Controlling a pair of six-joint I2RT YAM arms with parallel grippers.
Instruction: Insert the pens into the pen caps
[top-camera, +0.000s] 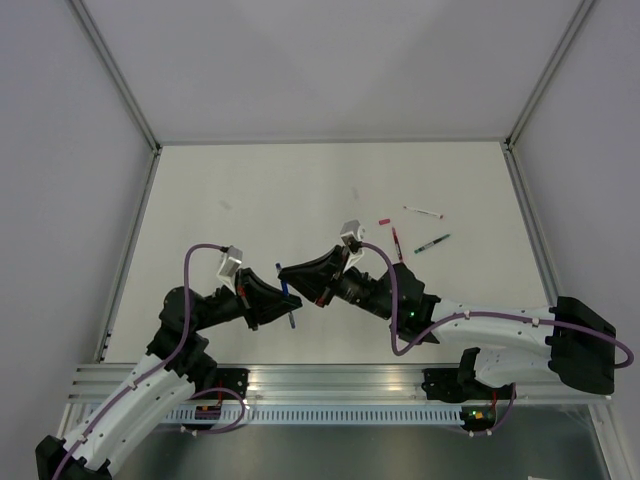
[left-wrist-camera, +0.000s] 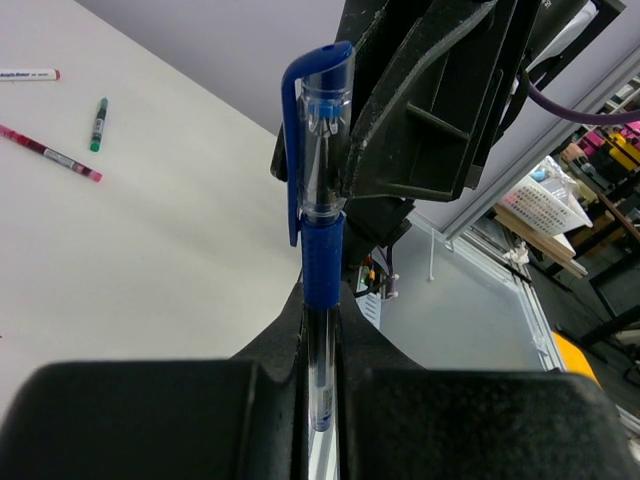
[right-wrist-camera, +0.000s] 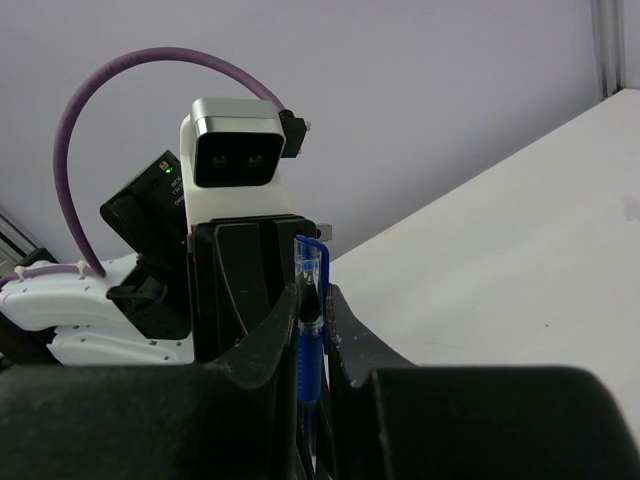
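A blue pen (left-wrist-camera: 322, 262) stands upright between the fingers of my left gripper (left-wrist-camera: 322, 300), which is shut on its clear barrel. Its clear pen cap (left-wrist-camera: 318, 140) with a blue clip sits over the tip, just above the blue grip. My right gripper (right-wrist-camera: 312, 300) is shut on that pen cap (right-wrist-camera: 312, 272) from the opposite side, the blue pen (right-wrist-camera: 308, 355) running down between its fingers. From above, the two grippers meet nose to nose at the pen (top-camera: 288, 303). A red pen (top-camera: 398, 240), a white pen (top-camera: 423, 212), a green pen (top-camera: 432, 243) and a red cap (top-camera: 383, 221) lie on the table.
The loose pens lie at the table's right rear, beyond the right arm (top-camera: 480, 325). An aluminium frame rail (top-camera: 330, 380) runs along the near edge, and grey walls enclose the white table (top-camera: 300, 190). The left arm (top-camera: 190, 320) reaches in from the lower left.
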